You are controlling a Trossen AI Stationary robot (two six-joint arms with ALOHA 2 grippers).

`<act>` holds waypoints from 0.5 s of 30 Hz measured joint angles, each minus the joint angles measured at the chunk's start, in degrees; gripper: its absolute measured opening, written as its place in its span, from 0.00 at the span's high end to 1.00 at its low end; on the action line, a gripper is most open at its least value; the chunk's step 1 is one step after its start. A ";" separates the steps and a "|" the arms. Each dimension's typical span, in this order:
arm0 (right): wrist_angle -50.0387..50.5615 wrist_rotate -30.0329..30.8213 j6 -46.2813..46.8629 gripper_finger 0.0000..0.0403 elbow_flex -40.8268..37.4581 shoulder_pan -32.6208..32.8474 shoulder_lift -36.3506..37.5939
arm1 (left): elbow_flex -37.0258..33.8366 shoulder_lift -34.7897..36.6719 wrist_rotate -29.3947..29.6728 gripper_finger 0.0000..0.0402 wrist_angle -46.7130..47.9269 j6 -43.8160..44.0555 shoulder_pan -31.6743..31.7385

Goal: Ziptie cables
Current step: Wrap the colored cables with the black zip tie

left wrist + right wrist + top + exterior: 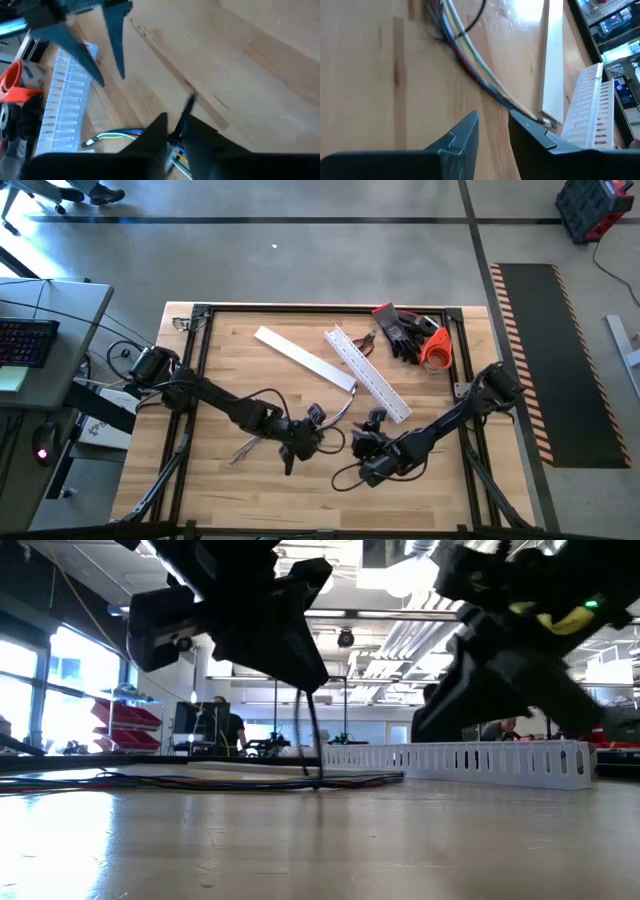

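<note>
On the wooden table [240, 370], the cables [345, 408] are laid loose on the bare boards near the middle of the near half, under the left gripper and out on both sides of it. They are not placed in any container. One end of the bundle is seen just beside the near end of a flat white strip [551, 60].

The left gripper [317, 417] is held low over the bundle, left of centre. In the left wrist view its fingers [155, 131] are brought almost together, and a thin black strip [187, 106] is pinched between them. In the low view this strip [310, 730] is seen hanging from the gripper down to the cables [200, 781] on the table top.

The right gripper [374, 421] is held just right of the bundle, near the left one but apart from it. Its fingers [465, 131] are parted by a narrow gap, and nothing is gripped in it; the cables [470, 62] are seen just beyond the tips.

A white slotted channel [368, 373], the one trough-like holder on the table, is laid diagonally to the far right of the cables, beside the flat white strip [300, 356]. Nothing is seen inside it. Black and red gloves [400, 330] and an orange object [436, 348] are left at the far right corner.
</note>
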State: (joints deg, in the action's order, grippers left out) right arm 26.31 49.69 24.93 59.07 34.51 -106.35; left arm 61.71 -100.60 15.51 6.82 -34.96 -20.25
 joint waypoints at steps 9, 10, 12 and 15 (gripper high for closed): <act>5.82 8.60 8.20 0.77 0.00 5.88 3.70 | 0.01 -3.23 -0.01 0.97 -8.79 7.22 -0.13; 5.06 9.71 7.66 0.77 0.00 6.65 3.76 | 0.01 -4.25 -0.03 0.97 -10.52 7.46 -0.13; 2.44 10.41 5.58 0.77 0.00 8.16 3.73 | 0.04 -6.38 0.07 0.97 -13.19 7.58 -0.15; -3.68 9.96 4.55 0.77 -0.70 9.36 3.73 | 0.44 -9.26 0.27 0.97 -16.00 7.87 0.00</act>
State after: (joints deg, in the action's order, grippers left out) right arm 22.63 59.65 29.49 58.36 43.87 -102.63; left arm 62.15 -109.86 15.78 -9.18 -27.09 -20.25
